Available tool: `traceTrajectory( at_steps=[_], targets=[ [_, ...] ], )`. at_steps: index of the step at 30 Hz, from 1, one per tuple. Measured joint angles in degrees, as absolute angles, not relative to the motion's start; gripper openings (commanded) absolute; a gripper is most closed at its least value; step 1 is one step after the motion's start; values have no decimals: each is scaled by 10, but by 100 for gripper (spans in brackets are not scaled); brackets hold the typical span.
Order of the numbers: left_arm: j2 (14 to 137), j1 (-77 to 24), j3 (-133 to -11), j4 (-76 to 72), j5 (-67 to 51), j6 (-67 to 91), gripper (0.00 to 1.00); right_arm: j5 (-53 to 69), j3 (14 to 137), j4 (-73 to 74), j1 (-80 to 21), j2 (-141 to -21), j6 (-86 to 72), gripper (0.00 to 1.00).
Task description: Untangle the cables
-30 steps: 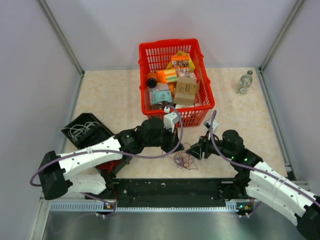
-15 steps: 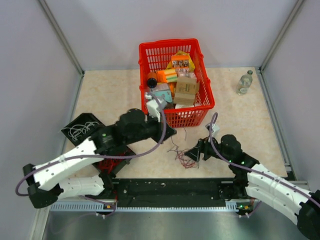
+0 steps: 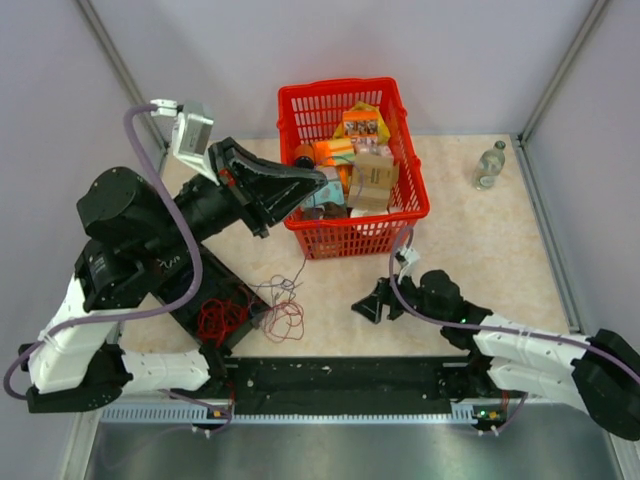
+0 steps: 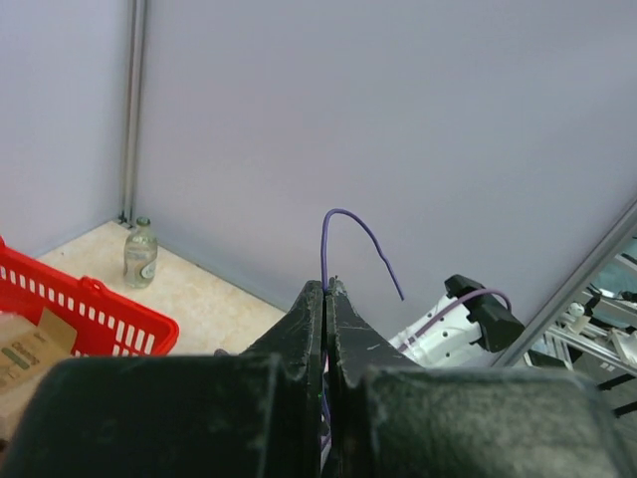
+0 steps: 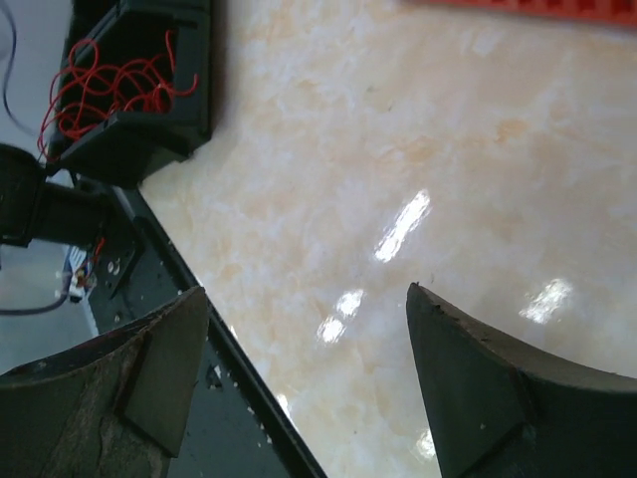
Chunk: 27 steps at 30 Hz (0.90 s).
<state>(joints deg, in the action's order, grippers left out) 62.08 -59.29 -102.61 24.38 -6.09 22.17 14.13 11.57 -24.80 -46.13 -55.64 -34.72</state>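
The left gripper (image 3: 314, 182), nipped shut on one strand (image 4: 343, 215), is held high, I'd say to draw it from the cables (image 3: 282, 316) lying by the table's (image 3: 480, 240) near edge; the right gripper (image 3: 364, 307) sits low nearby, fingers apart, empty

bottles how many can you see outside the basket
1: a clear bottle stands on the table at the far right, apart from the red basket. More may be hidden among the things inside the basket.

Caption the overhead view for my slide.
Left gripper, shut on a wire, raised beside the basket; cables below; right gripper open.
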Motion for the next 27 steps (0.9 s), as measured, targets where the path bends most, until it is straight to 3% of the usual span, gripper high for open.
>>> traceTrajectory(
  at_steps=[4,10,15,16,17,18,19,20,25,27],
  targets=[
    [665,-593,-1086,249,-59,207,0,95,136,-209,-464,-524,-330,86],
    [698,-593,-1094,262,-42,197,0,163,134,-233,-474,-375,-307,88],
    [716,-593,-1096,264,-40,197,0,121,132,-289,-547,-413,-306,83],
    [718,-593,-1100,267,-39,197,0,94,133,-290,-562,-434,-306,75],
    [722,-593,-1108,273,-39,196,0,71,133,-289,-571,-451,-306,57],
    [725,-593,-1119,278,-38,195,0,31,136,-278,-580,-475,-310,37],
    [728,-593,-1129,282,-38,194,0,-20,143,-256,-585,-504,-325,7],
    [730,-593,-1146,288,-37,192,0,-69,150,-227,-585,-526,-344,1],
    [730,-593,-1215,317,-22,166,0,-226,163,-108,-555,-536,-430,0],
    [728,-593,-1244,320,-9,147,0,-260,159,-72,-533,-512,-465,5]
  ],
)
